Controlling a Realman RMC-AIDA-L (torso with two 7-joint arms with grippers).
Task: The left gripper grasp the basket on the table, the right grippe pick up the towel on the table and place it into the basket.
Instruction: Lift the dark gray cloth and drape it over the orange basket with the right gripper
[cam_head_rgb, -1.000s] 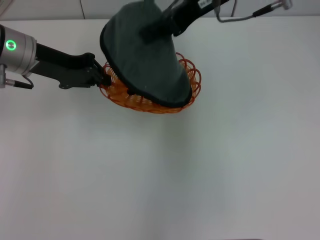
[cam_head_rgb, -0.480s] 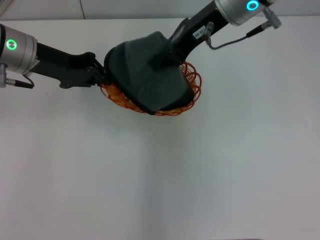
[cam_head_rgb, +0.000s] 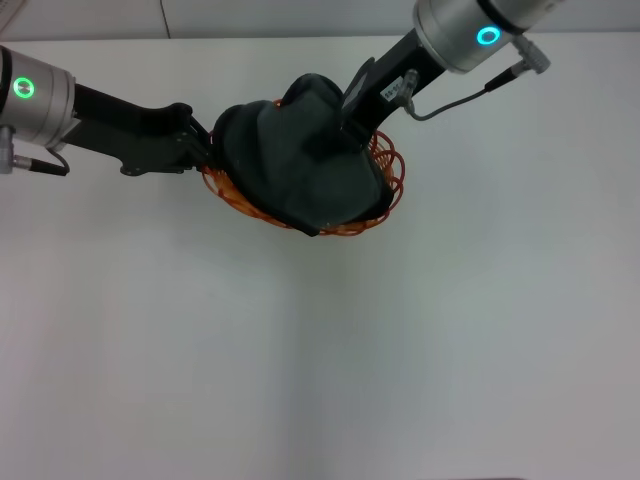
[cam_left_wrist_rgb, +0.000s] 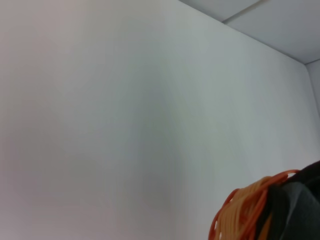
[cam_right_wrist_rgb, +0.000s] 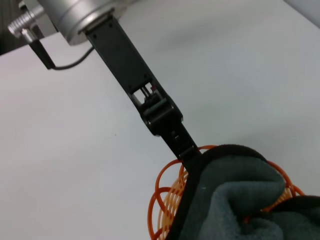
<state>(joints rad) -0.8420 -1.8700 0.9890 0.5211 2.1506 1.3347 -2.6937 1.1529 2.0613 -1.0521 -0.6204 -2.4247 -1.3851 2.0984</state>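
The slim black right gripper (cam_head_rgb: 335, 135), upper centre of the head view, is pinched on the dark grey soft towel (cam_head_rgb: 300, 170), which slumps over the small orange wire basket (cam_head_rgb: 385, 175) and hides most of it. The black jawed left gripper (cam_head_rgb: 205, 150) clamps the basket's rim at its upper-left side on the plain white desk (cam_head_rgb: 320, 350). To finish well, the right gripper should probably press lower before letting go, since 1 fold overhangs the near rim and could slip out.
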